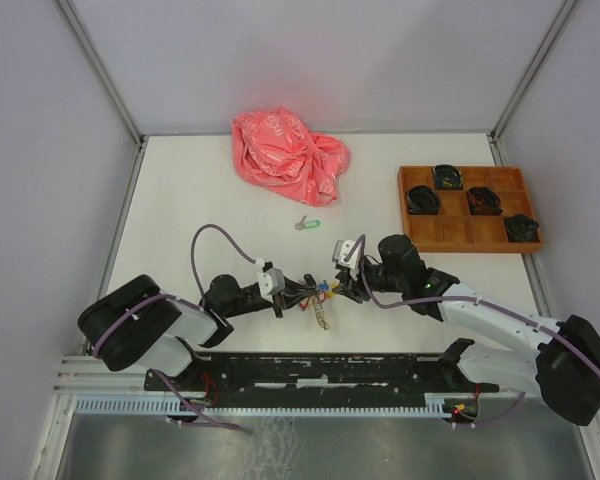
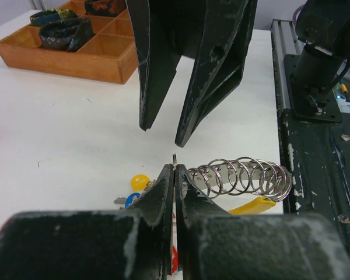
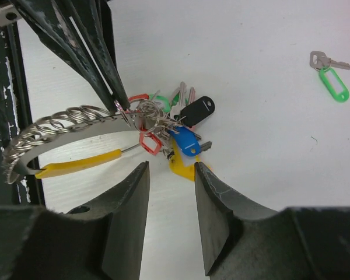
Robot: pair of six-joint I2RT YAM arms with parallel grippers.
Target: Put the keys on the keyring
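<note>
We log the left arm low and stretched flat toward the bunch of keys. The left claw is clenched on a thin keyring at the bunch's edge, fingers well above the tabletop. The right arm reaches in from the opposite side of the bunch. The right claw is tilted down, released, jaws apart just above the bunch.

The key with green tag lies flat and alone, well apart from the bunch, toward the pink bag. Its long axis runs crosswise to the bunch-bag line. The tag end points to the wooden tray side and the metal end away from it.

A red tag sits in the bunch near the gripped ring. We cannot tell if its key is threaded. A springy metal coil trails from the bunch toward the arm bases. The tags are too small to read.
</note>
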